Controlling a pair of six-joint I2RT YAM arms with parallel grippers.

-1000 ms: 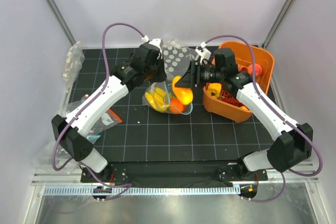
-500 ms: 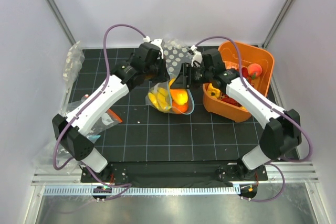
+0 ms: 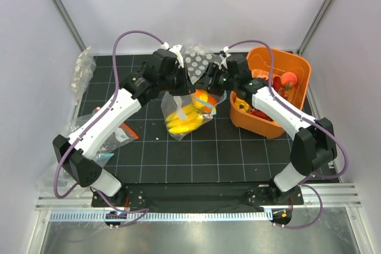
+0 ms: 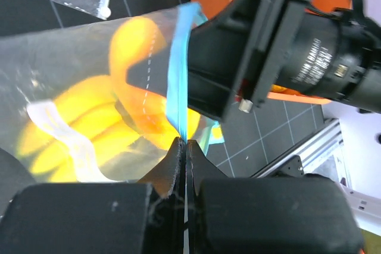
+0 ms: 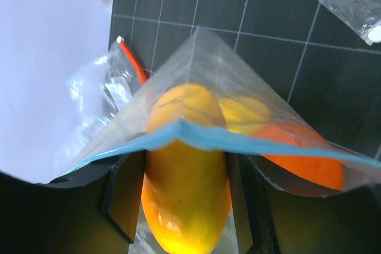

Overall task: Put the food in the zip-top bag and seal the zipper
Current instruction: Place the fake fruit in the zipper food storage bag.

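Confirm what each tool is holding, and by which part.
Left tool pinches the zip-top bag by its light-blue zipper strip. Right tool grips the mango-like piece across its sides, its upper end inside the bag mouth.

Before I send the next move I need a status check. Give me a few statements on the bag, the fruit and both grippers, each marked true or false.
1. The left gripper is shut on the blue zipper. True.
2. The banana bunch lies in the orange bin. False: it is inside the zip-top bag.
3. The right gripper has the mango between its fingers at the bag's mouth. True.
4. The zipper is sealed along its full length. False: the mouth is open, and the mango sits across the blue strip.
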